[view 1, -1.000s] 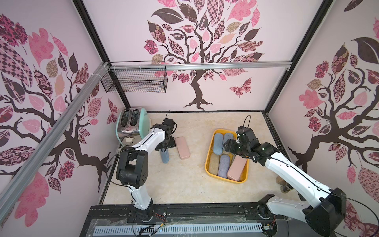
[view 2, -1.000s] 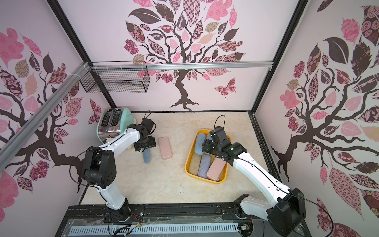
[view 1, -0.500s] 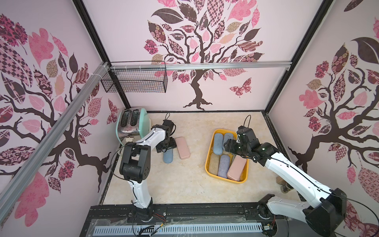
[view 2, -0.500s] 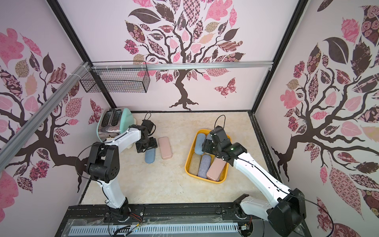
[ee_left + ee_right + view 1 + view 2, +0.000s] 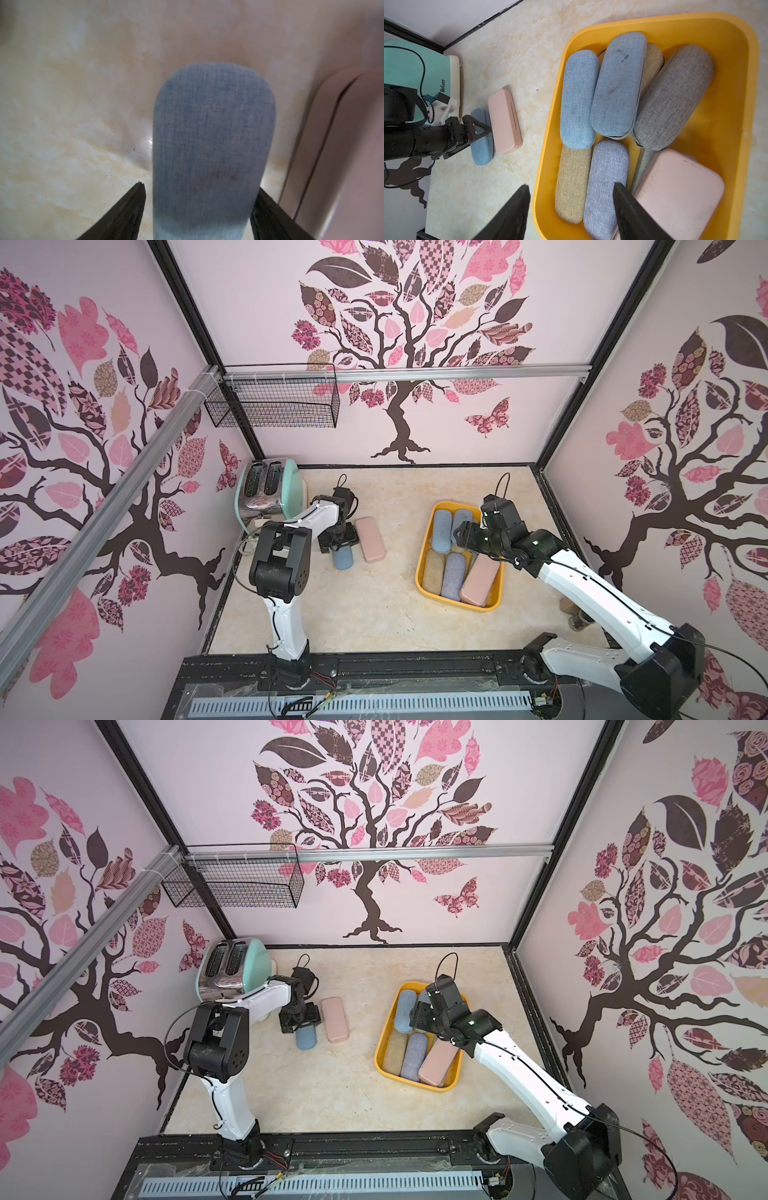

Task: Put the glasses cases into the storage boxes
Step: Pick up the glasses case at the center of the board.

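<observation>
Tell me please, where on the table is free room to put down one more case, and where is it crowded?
Free: the wide strip of table between the yellow tub and the front rail; also the lane between the pink case and the tub. Crowded: inside the tub, and around the blue case, between the left fingers, beside the toaster.

Enclosure: three pale pink walls (image 5: 257,302) with brown-and-pink tree decals (image 5: 401,423), joined by black corner posts (image 5: 190,315). An aluminium rail (image 5: 457,373) crosses the back wall, and a black wire mesh basket (image 5: 274,406) hangs at its left end. Beige marbled tabletop (image 5: 374,614), evenly lit, with a mint-green toaster (image 5: 274,493) at its back left corner.
</observation>
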You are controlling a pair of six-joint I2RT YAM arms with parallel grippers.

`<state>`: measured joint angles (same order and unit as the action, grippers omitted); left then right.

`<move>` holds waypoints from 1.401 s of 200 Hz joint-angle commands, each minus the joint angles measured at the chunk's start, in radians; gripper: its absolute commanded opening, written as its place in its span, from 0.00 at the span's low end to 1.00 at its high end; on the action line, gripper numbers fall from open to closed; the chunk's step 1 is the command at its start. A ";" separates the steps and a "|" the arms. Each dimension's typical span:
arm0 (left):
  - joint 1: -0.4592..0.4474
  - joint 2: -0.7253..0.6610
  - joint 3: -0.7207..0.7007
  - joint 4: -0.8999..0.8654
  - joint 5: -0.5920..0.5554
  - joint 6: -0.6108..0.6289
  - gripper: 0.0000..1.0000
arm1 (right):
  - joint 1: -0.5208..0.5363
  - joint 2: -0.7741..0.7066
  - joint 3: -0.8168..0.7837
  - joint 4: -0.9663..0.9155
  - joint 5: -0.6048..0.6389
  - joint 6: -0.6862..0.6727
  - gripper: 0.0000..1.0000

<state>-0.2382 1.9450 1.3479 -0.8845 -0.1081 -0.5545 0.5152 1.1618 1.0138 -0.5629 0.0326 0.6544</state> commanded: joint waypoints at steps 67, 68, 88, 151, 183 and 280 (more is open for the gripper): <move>0.000 0.014 -0.047 0.017 -0.032 -0.010 0.70 | 0.003 -0.029 0.024 -0.024 0.020 0.000 0.61; 0.000 0.015 -0.048 0.017 -0.031 -0.011 0.70 | 0.003 -0.030 0.024 -0.024 0.020 0.000 0.61; 0.000 0.018 -0.060 0.033 -0.003 -0.018 0.67 | 0.005 -0.040 0.025 -0.030 0.029 -0.001 0.61; -0.001 -0.157 -0.051 -0.012 0.015 -0.011 0.62 | 0.004 -0.047 0.034 -0.046 0.053 0.000 0.60; -0.058 -0.280 0.007 -0.086 0.040 0.020 0.62 | 0.003 -0.044 0.062 -0.054 0.079 -0.006 0.60; -0.601 -0.268 0.177 -0.029 0.042 0.024 0.62 | -0.058 -0.114 0.035 -0.084 0.121 0.030 0.61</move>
<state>-0.7826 1.6287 1.4799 -0.9554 -0.0486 -0.5461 0.4564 1.0840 1.0462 -0.6174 0.1295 0.6655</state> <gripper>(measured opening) 0.625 0.613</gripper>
